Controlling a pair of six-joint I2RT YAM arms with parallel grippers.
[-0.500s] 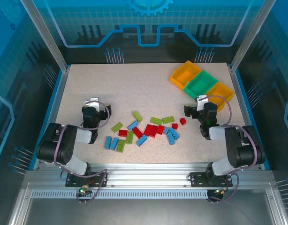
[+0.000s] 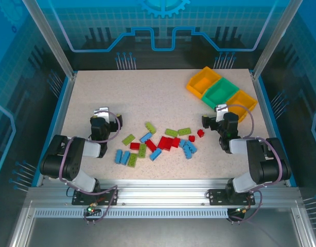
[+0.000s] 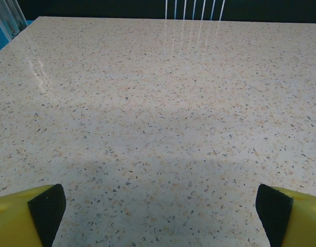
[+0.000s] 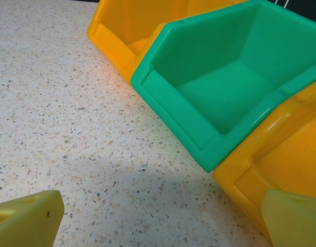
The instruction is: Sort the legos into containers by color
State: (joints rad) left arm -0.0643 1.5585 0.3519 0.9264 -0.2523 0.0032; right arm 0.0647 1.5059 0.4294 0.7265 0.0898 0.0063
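Observation:
Several red, light blue and lime green legos [image 2: 163, 143] lie scattered in the middle of the table, between my two arms. The three containers stand in a diagonal row at the back right: a yellow-orange bin [image 2: 203, 81], a green bin [image 2: 220, 92] and an orange bin [image 2: 241, 103]. All three look empty. My left gripper [image 2: 102, 114] rests left of the bricks, open over bare table [image 3: 158, 216]. My right gripper [image 2: 218, 114] sits just right of the bricks, open and empty [image 4: 158, 221], facing the green bin [image 4: 225, 87] and the yellow-orange bin [image 4: 132, 25].
The speckled tabletop [image 2: 127, 92] has free room at the back left and centre. Blue side rails [image 2: 59, 110] and upright frame posts bound the table. The orange bin's front wall [image 4: 271, 170] is close to my right fingertip [image 4: 294, 218].

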